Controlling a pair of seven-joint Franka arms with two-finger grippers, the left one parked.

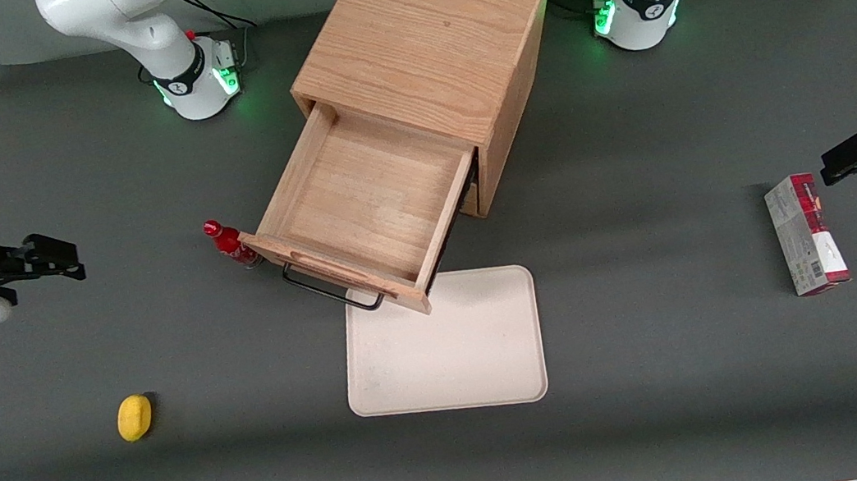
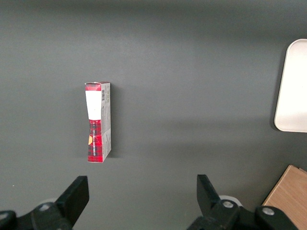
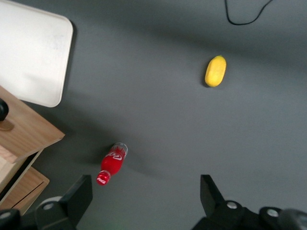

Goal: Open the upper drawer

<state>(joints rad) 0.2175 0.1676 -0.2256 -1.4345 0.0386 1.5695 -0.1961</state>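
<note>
Gripper (image 1: pixel 67 259) fingers spread wide, holding nothing, hanging over bare mat at the working arm's end of the table, well apart from the cabinet. In the right wrist view the same gripper (image 3: pixel 144 199) shows both fingers (image 3: pixel 76 196) apart with only mat between them.

Nearest the front camera: yellow lemon-like fruit (image 1: pixel 135 416) lying on the mat, working arm's end. Then the white tray (image 1: pixel 486 365), flat, mid-table. A red and grey carton (image 1: pixel 806 234) lies toward the parked arm's end.

Upper drawer (image 1: pixel 366 207) is pulled well out of the wooden cabinet (image 1: pixel 426 34), plain wood interior exposed, nothing inside. Its front edge overhangs the tray's farther corner; black wire handle (image 1: pixel 332 290) on the front. Small red bottle (image 1: pixel 230 244) sits just beside the drawer's front corner, on the working arm's side.
</note>
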